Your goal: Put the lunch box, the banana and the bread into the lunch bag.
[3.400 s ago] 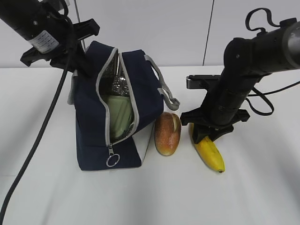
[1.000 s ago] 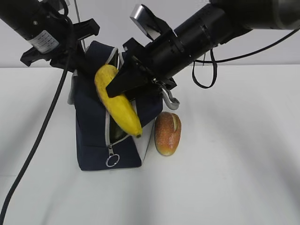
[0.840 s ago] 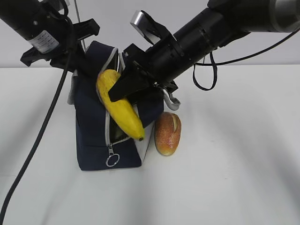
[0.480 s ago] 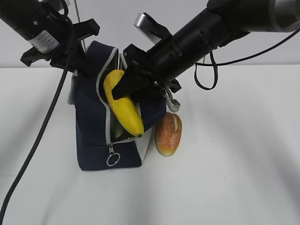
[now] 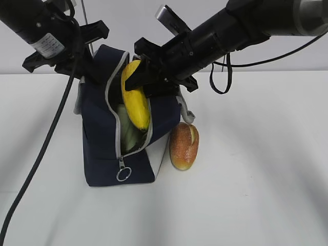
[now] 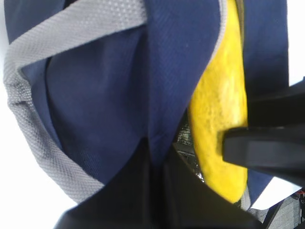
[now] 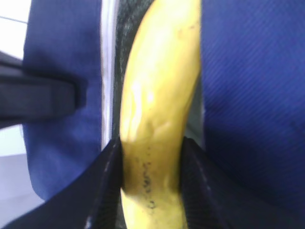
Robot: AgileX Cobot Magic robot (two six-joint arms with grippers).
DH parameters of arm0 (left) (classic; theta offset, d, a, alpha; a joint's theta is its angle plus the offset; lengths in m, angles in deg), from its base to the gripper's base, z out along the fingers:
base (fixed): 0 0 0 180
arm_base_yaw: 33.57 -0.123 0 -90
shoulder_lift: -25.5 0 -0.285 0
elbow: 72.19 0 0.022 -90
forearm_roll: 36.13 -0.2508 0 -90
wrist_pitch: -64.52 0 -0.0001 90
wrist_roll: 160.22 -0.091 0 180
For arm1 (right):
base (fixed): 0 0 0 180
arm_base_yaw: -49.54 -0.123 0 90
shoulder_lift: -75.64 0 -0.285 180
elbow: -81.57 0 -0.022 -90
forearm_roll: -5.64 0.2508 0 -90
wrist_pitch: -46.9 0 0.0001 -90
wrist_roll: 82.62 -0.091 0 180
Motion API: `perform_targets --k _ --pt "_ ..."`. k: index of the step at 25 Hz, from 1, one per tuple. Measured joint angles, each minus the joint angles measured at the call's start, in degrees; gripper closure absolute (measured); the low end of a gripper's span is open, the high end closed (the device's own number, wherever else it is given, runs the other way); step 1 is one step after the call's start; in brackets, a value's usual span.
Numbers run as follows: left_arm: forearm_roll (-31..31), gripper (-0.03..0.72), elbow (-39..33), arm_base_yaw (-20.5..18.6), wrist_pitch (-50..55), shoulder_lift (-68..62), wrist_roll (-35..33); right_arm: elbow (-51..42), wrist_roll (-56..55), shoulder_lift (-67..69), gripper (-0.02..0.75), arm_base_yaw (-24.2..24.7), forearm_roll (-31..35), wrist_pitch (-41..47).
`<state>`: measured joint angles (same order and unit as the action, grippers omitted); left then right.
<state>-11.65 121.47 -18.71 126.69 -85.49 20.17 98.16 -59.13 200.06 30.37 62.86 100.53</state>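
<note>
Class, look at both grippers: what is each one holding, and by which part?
The right gripper holds the banana near its upper end. The left gripper pinches the lunch bag fabric at its top edge.

Plain white tabletop [image 5: 256,195], evenly lit with soft shadows; behind, pale grey wall panels [image 5: 169,20] split by a dark vertical seam [image 5: 227,31].

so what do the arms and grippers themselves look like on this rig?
Both arms are matte black tubes. The left arm carries a white printed label and trails a thick black cable. The right arm has looped black cables, a silvery section at its far end and a silver-faced module by the wrist. Gripper fingers are flat, black.
</note>
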Motion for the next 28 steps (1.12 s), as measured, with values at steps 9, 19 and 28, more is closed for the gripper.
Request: perform_targets --k 9,19,28 --pt "0.00 0.687 0.00 0.00 0.08 0.00 0.00 0.10 -0.27 3.58 0.416 0.00 7.15 -1.11" --pt "0.00 0.687 0.00 0.00 0.18 0.00 0.00 0.65 3.12 4.02 0.087 0.00 10.14 2.09" --pt "0.00 0.687 0.00 0.00 0.18 0.00 0.00 2.96 3.70 -3.34 0.181 2.48 7.02 8.44"
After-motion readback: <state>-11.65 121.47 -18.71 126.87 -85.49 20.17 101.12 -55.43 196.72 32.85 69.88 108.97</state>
